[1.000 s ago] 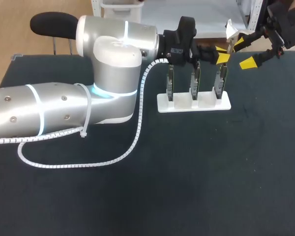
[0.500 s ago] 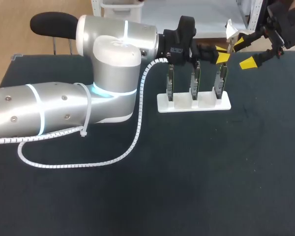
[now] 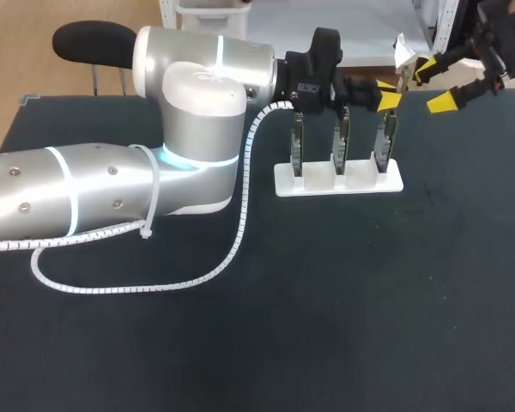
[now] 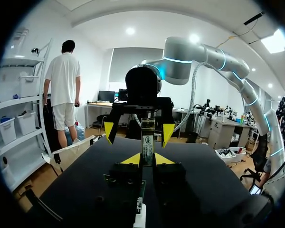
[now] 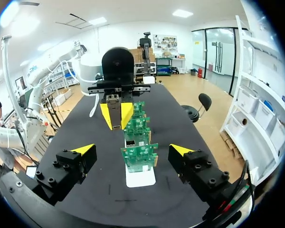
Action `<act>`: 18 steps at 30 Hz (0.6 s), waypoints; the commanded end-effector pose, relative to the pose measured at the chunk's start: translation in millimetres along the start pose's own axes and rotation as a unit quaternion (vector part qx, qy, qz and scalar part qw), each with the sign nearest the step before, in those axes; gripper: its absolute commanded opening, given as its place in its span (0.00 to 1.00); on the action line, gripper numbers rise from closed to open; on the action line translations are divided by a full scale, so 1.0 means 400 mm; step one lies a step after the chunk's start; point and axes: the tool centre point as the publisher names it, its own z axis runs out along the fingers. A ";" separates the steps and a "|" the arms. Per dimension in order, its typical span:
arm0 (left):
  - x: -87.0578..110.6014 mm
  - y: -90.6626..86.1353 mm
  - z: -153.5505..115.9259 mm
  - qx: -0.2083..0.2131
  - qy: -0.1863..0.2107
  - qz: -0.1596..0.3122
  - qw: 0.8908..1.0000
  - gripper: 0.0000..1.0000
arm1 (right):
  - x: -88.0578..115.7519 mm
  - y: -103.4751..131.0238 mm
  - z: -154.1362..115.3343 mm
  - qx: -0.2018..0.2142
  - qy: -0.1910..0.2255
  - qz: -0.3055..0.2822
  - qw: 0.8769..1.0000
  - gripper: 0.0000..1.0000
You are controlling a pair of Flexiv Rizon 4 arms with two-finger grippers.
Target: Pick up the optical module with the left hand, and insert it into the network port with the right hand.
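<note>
My left gripper (image 3: 384, 94) hangs above the right end of the white stand (image 3: 339, 180), shut on the optical module (image 3: 402, 73), a slim silver piece that points toward my right gripper. In the left wrist view the module (image 4: 147, 141) stands up between my yellow fingertips (image 4: 131, 159). My right gripper (image 3: 433, 86) is open at the far right, just beyond the module's tip and apart from it. The stand carries three upright green circuit boards (image 5: 139, 156) with metal ports, which lie between and ahead of the right gripper's (image 5: 133, 149) wide-open fingers.
A white spiral cable (image 3: 232, 249) hangs from my left arm and loops over the dark table (image 3: 326, 326). My thick left arm (image 3: 112, 189) covers the table's left half. The boards stand in a row along the stand.
My right gripper has shifted slightly up and to the right, away from the module's tip. The left arm and the module have stayed still.
</note>
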 end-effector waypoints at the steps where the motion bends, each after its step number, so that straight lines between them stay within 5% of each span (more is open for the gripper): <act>1: 0.000 0.004 0.002 0.001 0.000 0.000 1.000 0.00 | -0.015 0.006 -0.030 -0.006 -0.012 -0.002 1.000 1.00; 18: 0.000 0.004 0.002 0.001 0.000 0.000 1.000 0.00 | -0.109 0.042 0.006 -0.027 -0.078 -0.007 0.997 1.00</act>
